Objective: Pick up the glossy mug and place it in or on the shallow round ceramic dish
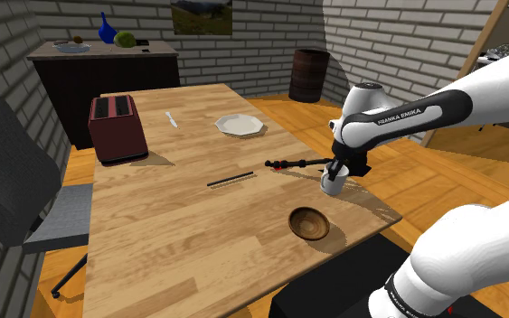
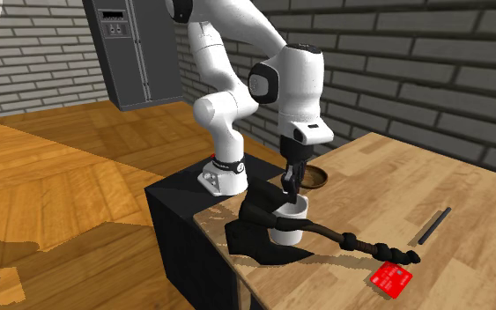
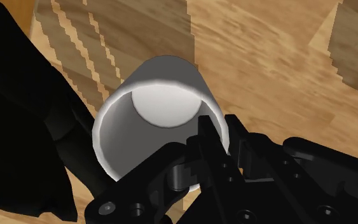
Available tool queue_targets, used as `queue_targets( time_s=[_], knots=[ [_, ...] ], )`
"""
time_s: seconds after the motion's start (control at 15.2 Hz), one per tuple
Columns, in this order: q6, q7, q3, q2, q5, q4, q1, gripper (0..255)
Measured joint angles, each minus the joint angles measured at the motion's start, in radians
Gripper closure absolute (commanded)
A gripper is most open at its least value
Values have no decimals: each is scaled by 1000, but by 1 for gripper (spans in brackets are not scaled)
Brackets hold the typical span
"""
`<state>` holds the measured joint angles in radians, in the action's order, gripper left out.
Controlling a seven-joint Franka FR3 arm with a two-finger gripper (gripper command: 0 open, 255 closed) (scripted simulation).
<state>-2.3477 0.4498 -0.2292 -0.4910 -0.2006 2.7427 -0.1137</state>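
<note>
One step looks done: the gripper [image 3: 219,130] is clamped on the wall of the white mug [image 3: 158,102], one finger inside, near the table [image 1: 180,235] edge by the stand (lifted yet? can't tell). Left to do: the carry to the pale dish [image 1: 239,125] toward the far edge. A black-handled tool [image 1: 297,163] lies just beside the mug on that route, and a brown bowl [image 1: 308,222] sits near the stand-side edge.

I seem to be running this from inside a home, in a kitchen-dining room. A long wooden table [image 1: 189,226] carries a dark red toaster [image 1: 117,128], and a tall grey fridge [image 2: 140,48] stands against a grey brick wall [image 2: 34,53]. A dark sideboard [image 1: 108,68] holds a blue vase [image 1: 106,29] beneath a framed picture [image 1: 202,16]. The floor [image 2: 52,167] is warm wooden boards.
</note>
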Motion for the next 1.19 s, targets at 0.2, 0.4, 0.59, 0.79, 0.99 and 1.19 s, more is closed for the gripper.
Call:
queue_targets(
  time_s=[0.2, 0.4, 0.59, 0.79, 0.99, 1.19],
  knots=[
    [0, 0, 0, 0, 0, 0, 0, 255],
    [37, 2, 4, -22, 3, -15, 0, 255],
    [85, 6, 7, -45, 7, -41, 1, 255],
    [133, 5, 14, -67, 12, -67, 3, 255],
    [178, 7, 19, -81, 17, -98, 6, 255],
    [224, 9, 24, -102, 21, -123, 6, 255]
  ],
)
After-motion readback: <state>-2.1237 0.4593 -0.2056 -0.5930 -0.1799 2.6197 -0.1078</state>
